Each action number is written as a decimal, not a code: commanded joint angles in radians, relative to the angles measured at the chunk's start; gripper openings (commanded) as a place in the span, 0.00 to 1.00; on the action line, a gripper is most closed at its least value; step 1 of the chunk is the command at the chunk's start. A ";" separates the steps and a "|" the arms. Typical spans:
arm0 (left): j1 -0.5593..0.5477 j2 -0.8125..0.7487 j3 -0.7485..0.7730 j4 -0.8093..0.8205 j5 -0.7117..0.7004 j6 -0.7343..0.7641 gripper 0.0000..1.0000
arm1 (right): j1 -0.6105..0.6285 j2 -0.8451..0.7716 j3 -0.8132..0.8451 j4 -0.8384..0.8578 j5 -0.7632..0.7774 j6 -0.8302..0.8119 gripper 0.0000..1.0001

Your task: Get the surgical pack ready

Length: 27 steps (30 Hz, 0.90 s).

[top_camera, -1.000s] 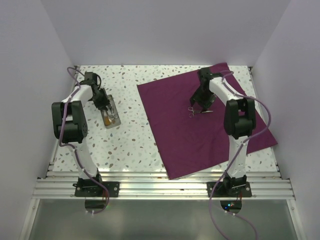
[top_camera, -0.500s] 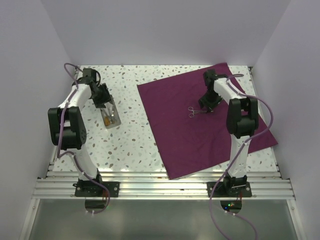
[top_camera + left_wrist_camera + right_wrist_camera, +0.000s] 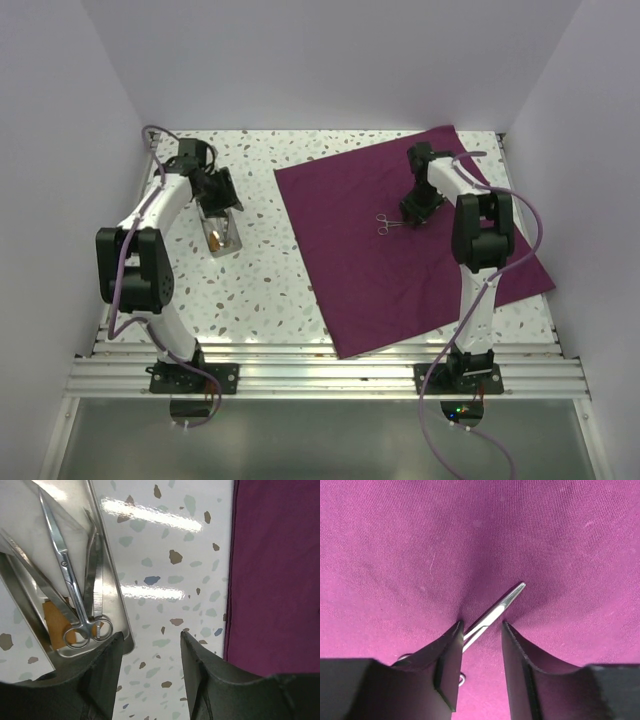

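R fingers (image 3: 522, 655) apart, straddled thin steel scissors (image 3: 495, 611) on soft cloth (image 3: 470, 530); prob. slick, so pinch the shank. L fingers (image 3: 205, 670) apart, empty, by tray (image 3: 114, 580).

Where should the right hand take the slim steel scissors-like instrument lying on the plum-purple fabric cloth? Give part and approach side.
Best take the slim steel scissors-like instrument by its straight shank, coming straight down from above, the right hand straddling it. It lies flat on the plum-purple fabric cloth, so only the narrow shank sides offer opposed faces.
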 commanded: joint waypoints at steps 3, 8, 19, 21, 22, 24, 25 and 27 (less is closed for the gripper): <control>-0.054 -0.054 0.015 0.026 0.025 -0.018 0.54 | 0.001 0.027 0.016 -0.001 0.035 0.012 0.33; -0.105 -0.068 0.024 0.043 0.034 -0.007 0.55 | 0.001 0.006 0.025 -0.015 0.034 0.005 0.16; -0.183 -0.083 0.023 0.123 0.161 0.025 0.66 | 0.001 -0.072 0.036 -0.035 0.025 -0.052 0.01; -0.197 -0.089 0.020 0.152 0.204 0.021 0.68 | 0.004 -0.105 0.034 -0.035 0.029 -0.078 0.00; -0.203 -0.092 0.017 0.164 0.219 0.017 0.69 | 0.002 -0.117 0.031 -0.033 0.028 -0.087 0.00; -0.221 -0.094 0.017 0.192 0.255 0.013 0.69 | 0.002 -0.144 0.019 -0.027 0.026 -0.116 0.00; -0.229 -0.095 0.021 0.199 0.258 0.013 0.70 | 0.004 -0.169 0.013 -0.023 0.020 -0.125 0.00; -0.254 -0.096 0.027 0.224 0.281 0.010 0.72 | 0.004 -0.197 -0.004 -0.007 0.009 -0.168 0.00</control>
